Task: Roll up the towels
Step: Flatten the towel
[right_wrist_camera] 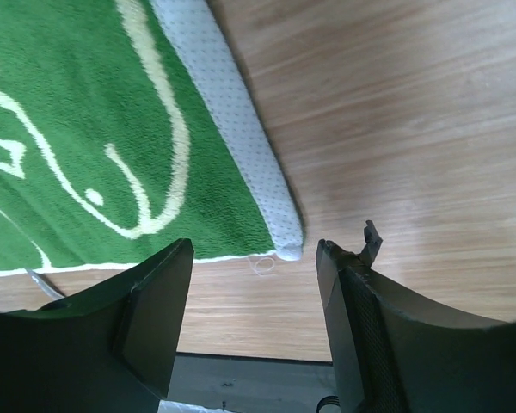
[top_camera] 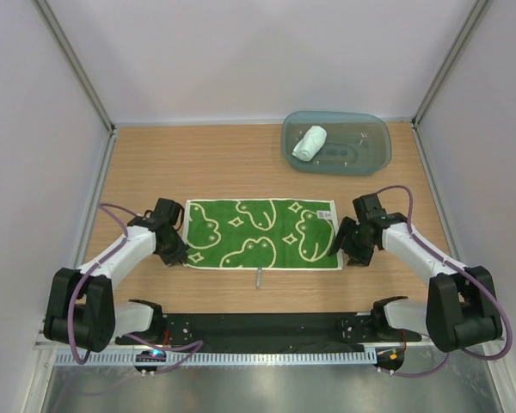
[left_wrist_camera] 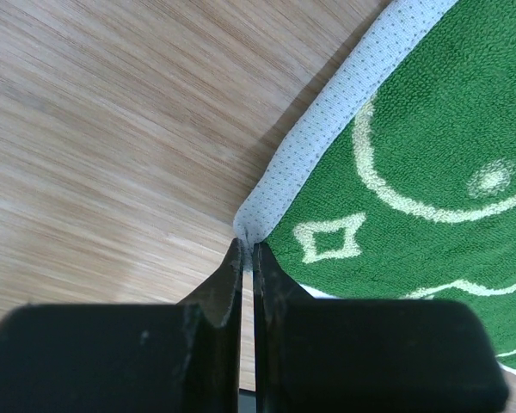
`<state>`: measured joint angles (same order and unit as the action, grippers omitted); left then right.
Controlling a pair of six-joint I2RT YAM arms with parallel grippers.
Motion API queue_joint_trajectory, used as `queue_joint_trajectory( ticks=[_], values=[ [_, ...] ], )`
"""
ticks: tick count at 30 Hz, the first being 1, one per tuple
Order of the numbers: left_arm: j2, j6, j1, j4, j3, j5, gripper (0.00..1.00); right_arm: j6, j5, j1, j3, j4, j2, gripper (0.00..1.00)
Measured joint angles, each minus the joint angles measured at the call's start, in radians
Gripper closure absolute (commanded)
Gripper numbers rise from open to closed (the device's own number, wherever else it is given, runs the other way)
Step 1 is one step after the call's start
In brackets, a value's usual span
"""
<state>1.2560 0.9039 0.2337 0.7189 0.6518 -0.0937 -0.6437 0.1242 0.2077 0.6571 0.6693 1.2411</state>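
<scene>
While the left claw (left_wrist_camera: 248,245) pinches the near left corner of the green towel (top_camera: 260,232), spread flat on the surface (top_camera: 198,163), the right claw (right_wrist_camera: 254,248) stands wide astride its near right corner, presumably so both lift one edge together. A rolled white towel (top_camera: 310,142) lies in the tray (top_camera: 374,129).

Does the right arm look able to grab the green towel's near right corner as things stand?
Probably yes: the right gripper hangs open with a finger on either side of that corner of the green towel, which lies flat on the table with nothing in between.
</scene>
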Motion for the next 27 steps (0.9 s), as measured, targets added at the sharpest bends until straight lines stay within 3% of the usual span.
queue_joint_trajectory(
  ticks=[7,16,21,25,27],
  values=[
    [-0.002,-0.003,0.0,0.003,0.0,0.005,1.0,-0.027,-0.018,0.0,-0.063,0.008,-0.044,0.41],
    [-0.002,-0.018,0.0,0.003,0.0,0.008,1.0,-0.044,-0.025,0.0,-0.074,-0.018,-0.003,0.56],
    [-0.002,-0.021,0.0,0.003,0.0,0.008,1.0,-0.044,-0.024,0.0,-0.073,-0.032,0.018,0.75],
    [-0.002,-0.021,0.0,0.003,0.0,0.008,1.0,-0.043,-0.021,0.0,-0.074,-0.045,0.023,0.96],
    [-0.003,-0.021,0.0,0.005,0.001,0.01,1.0,-0.043,-0.019,0.0,-0.074,-0.047,0.023,0.99]
  ],
)
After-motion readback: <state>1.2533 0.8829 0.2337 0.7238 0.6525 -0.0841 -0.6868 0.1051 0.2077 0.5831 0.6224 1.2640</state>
